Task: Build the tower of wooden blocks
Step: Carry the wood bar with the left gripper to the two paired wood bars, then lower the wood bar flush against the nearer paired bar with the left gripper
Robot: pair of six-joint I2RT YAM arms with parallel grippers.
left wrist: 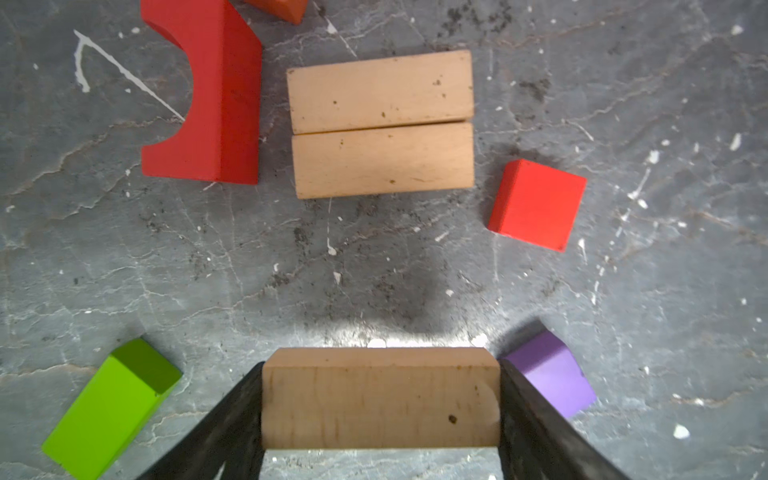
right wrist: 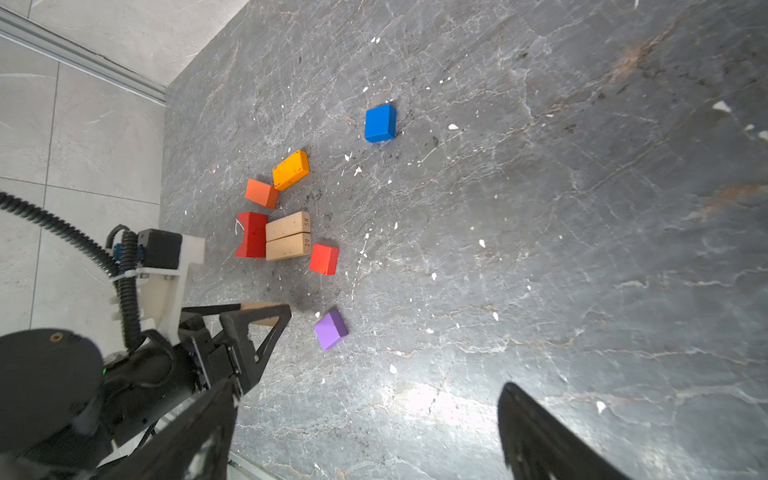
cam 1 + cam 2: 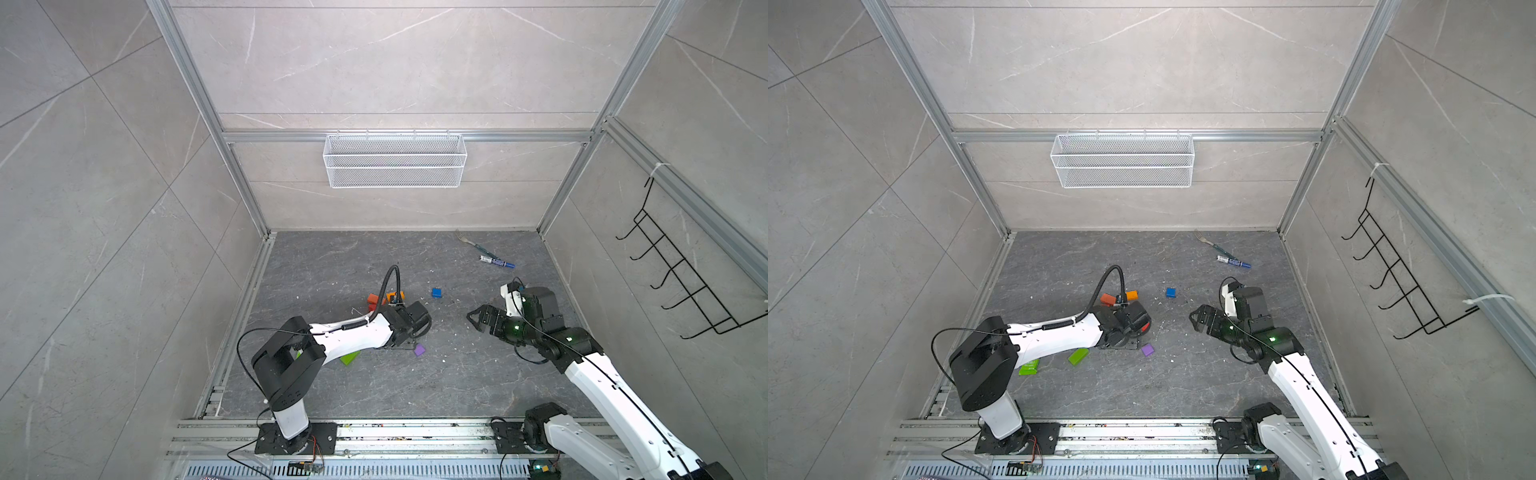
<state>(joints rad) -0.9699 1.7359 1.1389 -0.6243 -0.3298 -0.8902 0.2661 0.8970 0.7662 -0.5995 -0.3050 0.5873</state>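
Observation:
My left gripper point(image 1: 380, 374) is shut on a tan bar point(image 1: 380, 399), gripped by its two ends and held just above the floor. Beyond it two more tan bars point(image 1: 382, 160) lie side by side, touching, with nothing on top. A red arch point(image 1: 224, 95) lies against one end of the pair and a red cube point(image 1: 536, 203) sits off the other. A purple cube point(image 1: 552, 374) and a green bar point(image 1: 108, 407) flank my left fingers. In the right wrist view an orange bar point(image 2: 291, 169), a red-orange cube point(image 2: 261, 193) and a blue cube point(image 2: 380, 123) lie further out. My right gripper point(image 3: 478, 320) hangs open and empty.
A blue marker pen point(image 3: 496, 262) and a fork point(image 3: 467, 241) lie at the back right of the floor. A flat green wrapper point(image 3: 1029, 367) lies under my left arm. A wire basket point(image 3: 395, 160) hangs on the back wall and a black hook rack point(image 3: 681, 282) on the right wall.

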